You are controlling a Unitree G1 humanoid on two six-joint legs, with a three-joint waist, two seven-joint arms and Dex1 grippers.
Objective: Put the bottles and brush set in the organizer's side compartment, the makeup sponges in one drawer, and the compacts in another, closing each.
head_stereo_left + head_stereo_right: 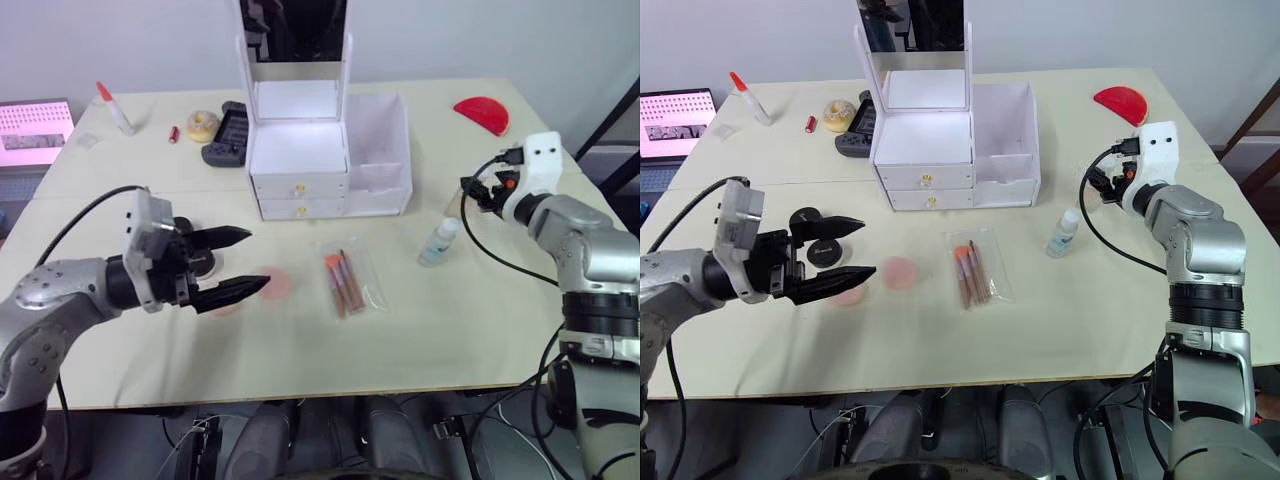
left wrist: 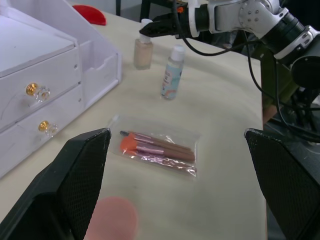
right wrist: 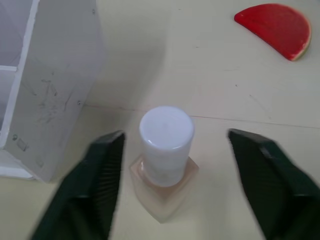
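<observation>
Right gripper poised over the beige bottle, left gripper spread above the sponges.

Head views: the organizer [image 1: 300, 150] stands mid-table, both drawers shut; the brush set [image 1: 345, 280] lies in front of it, the blue bottle [image 1: 438, 242] upright to its right. The left gripper [image 1: 235, 265] hovers spread over a pink sponge [image 1: 901, 272], a black compact [image 1: 823, 253] just behind.
Left wrist view: both bottles stand near the bin.
Right wrist view: the right gripper [image 3: 175, 155] fingers straddle the beige bottle [image 3: 164, 165], apart, not touching.
</observation>
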